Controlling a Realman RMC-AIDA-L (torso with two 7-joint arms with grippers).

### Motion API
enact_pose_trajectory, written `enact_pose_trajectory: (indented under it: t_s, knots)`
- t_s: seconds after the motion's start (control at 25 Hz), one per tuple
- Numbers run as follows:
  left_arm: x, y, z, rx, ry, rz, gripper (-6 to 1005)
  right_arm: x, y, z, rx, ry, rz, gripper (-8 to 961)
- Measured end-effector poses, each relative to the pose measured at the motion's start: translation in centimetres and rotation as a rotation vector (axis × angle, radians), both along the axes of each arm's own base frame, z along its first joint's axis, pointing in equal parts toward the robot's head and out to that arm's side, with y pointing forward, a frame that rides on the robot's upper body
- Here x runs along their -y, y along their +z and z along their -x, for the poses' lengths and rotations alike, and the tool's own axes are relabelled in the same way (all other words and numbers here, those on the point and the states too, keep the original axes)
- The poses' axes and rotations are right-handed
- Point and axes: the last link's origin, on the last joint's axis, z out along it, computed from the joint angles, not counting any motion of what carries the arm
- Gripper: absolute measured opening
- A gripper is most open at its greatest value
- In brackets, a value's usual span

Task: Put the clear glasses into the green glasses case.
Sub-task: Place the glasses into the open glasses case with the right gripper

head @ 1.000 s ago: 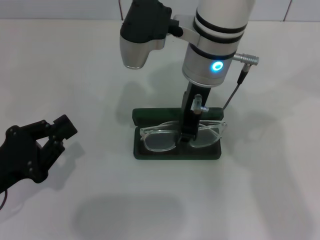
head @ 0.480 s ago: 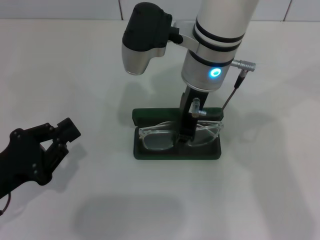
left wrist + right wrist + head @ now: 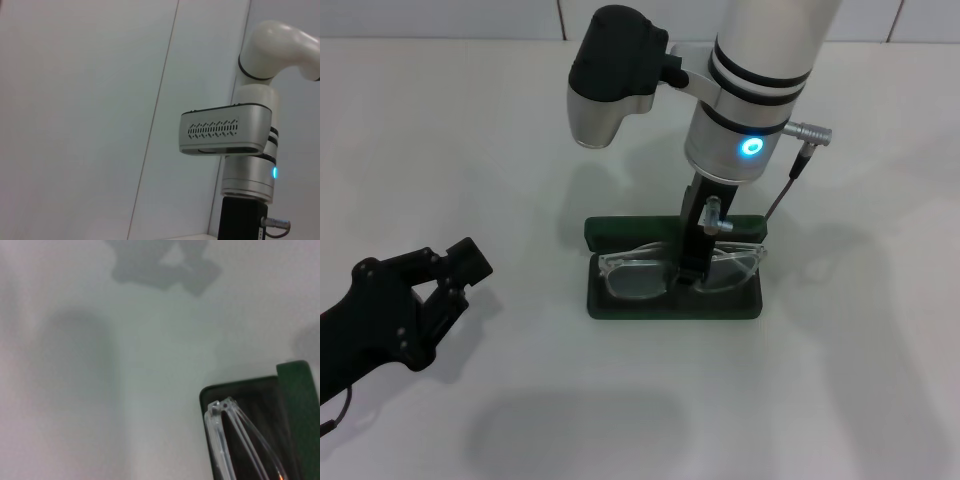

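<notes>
The green glasses case (image 3: 670, 308) lies open in the middle of the table, its lid (image 3: 605, 229) folded back behind it. The clear glasses (image 3: 635, 278) lie across the case's dark tray, lenses facing forward. My right gripper (image 3: 692, 275) comes straight down onto the bridge between the lenses, its fingers slightly open. In the right wrist view, the folded clear temple arms (image 3: 225, 440) sit over one end of the case (image 3: 300, 405). My left gripper (image 3: 445, 295) hovers at the near left, nearly closed and holding nothing, well apart from the case.
The white table (image 3: 840, 380) surrounds the case on all sides. The right arm's wrist camera housing (image 3: 610, 75) overhangs the area behind the case. A cable and plug (image 3: 790, 170) hang beside the right wrist. The left wrist view shows only the right arm (image 3: 225, 135) against a wall.
My left gripper has drifted a little to the right, toward the case. The right arm has shifted slightly, with the glasses staying at the case tray.
</notes>
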Motion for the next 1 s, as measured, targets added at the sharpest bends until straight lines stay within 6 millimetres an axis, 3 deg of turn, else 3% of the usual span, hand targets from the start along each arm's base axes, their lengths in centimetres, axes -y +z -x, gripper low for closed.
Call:
enact_pose_trajectory:
  t_s: [1.0]
  knots:
    - [0.14,-0.25,-0.03,0.004,0.000,-0.003,137,0.05,0.05,-0.61,0.003,-0.031,0.001,148]
